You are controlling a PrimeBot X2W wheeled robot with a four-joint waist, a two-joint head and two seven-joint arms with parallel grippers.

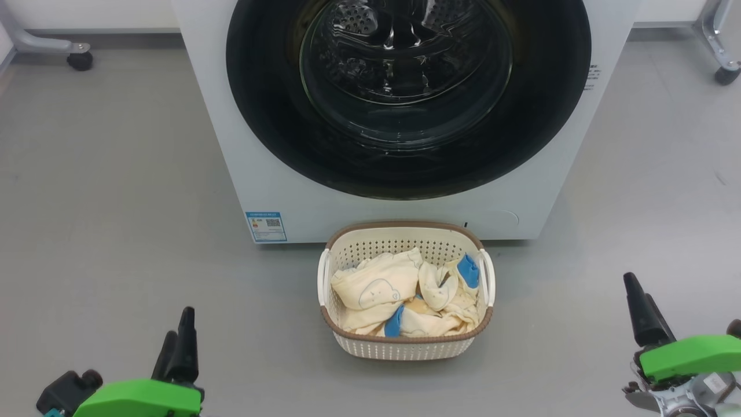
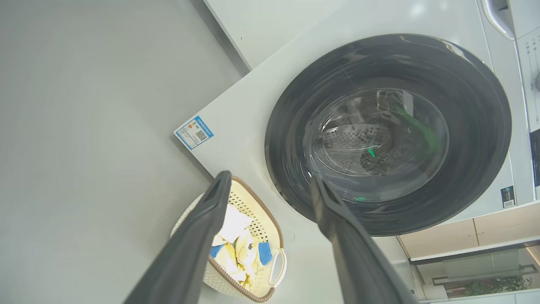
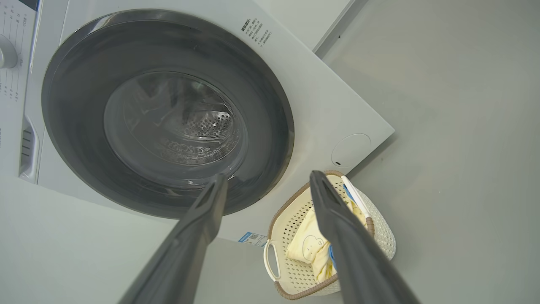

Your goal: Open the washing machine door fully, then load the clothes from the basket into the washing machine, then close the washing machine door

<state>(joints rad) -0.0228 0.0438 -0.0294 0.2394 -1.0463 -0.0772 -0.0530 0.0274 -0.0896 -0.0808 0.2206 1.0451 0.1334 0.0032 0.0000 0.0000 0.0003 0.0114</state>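
Observation:
The white washing machine (image 1: 220,145) stands straight ahead. The washing machine door (image 1: 260,87), a black ring around clear glass, lies flat against the front, and the steel drum shows through the glass. On the floor in front of it sits the cream basket (image 1: 405,225) holding pale-yellow clothes (image 1: 376,286) with blue cuffs. My left gripper (image 1: 178,327) hovers low at the left and my right gripper (image 1: 637,295) low at the right, both short of the basket. In the wrist views the left gripper (image 2: 270,177) and the right gripper (image 3: 268,175) are open and empty, facing the door (image 2: 388,135) (image 3: 168,114) and the basket (image 2: 276,230) (image 3: 379,236).
Grey floor spreads on both sides of the machine. Wheeled metal frame legs stand at the back left (image 1: 80,58) and back right (image 1: 723,72). A blue sticker (image 1: 266,226) marks the machine's lower left front. The control dial (image 3: 6,50) shows beside the door.

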